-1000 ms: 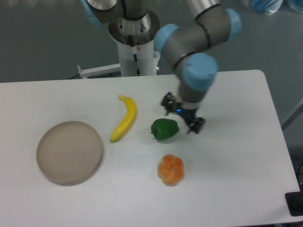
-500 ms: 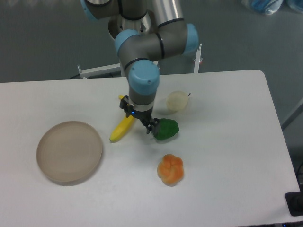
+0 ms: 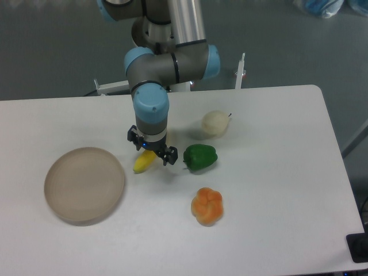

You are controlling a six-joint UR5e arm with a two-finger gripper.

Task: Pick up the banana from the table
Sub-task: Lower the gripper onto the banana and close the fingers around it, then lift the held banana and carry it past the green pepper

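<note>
The yellow banana (image 3: 144,162) lies on the white table (image 3: 276,190), left of centre; only its lower end shows, the rest is hidden under the arm's wrist. My gripper (image 3: 151,149) hangs directly over the banana's middle, its two dark fingers spread open, one on each side of the fruit. I cannot tell whether the fingers touch the banana.
A round tan plate (image 3: 84,184) sits to the left of the banana. A green pepper (image 3: 200,157) lies just right of the gripper, a pale round fruit (image 3: 215,122) behind it, and an orange lobed fruit (image 3: 207,206) in front.
The arm has swung left from beside the green pepper to above the banana, uncovering the pale fruit. The banana has not moved.
</note>
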